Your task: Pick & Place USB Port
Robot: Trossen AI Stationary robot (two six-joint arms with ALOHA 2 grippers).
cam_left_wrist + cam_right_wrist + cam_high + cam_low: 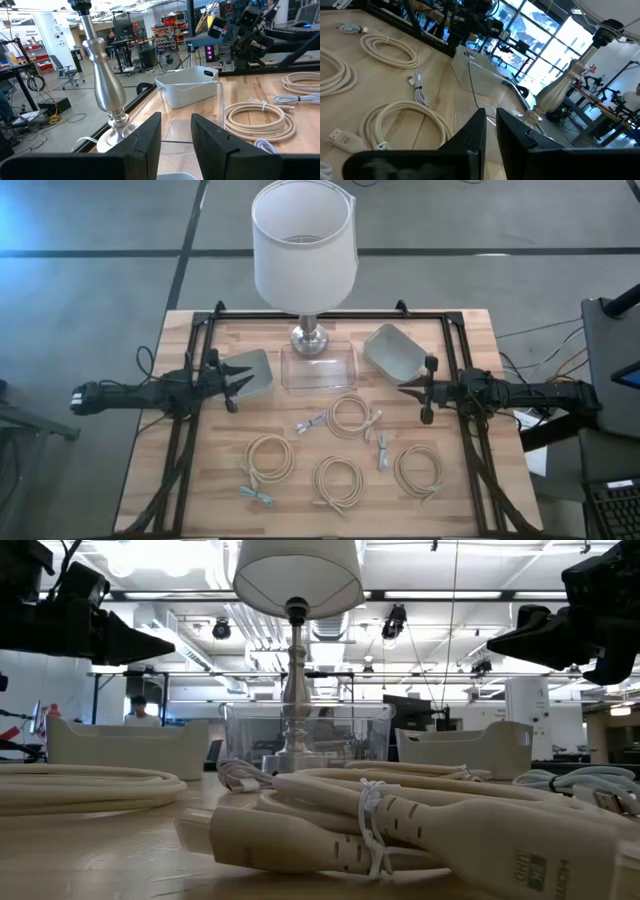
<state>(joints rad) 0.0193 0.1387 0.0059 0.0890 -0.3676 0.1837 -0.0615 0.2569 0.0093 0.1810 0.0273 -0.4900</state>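
Three small grey USB cables lie flat on the wooden table: one [311, 423] near the middle, one [381, 450] right of it, one [258, 495] near the near edge. The first also shows in the right wrist view [417, 82]. My left gripper [245, 383] [176, 132] hovers over the left grey bin [252, 370], open by a small gap. My right gripper [402, 389] [491, 120] hovers near the right grey bin [393, 350], its fingers shut to a thin slit. Neither gripper holds anything.
Several coiled cream cables [352, 416] [270, 457] [340, 480] [420, 470] lie among the USB cables. A clear plastic box [320, 367] stands between the bins, with a lamp [305, 245] on a chrome base [311, 338] behind it. A black frame [200, 330] edges the table.
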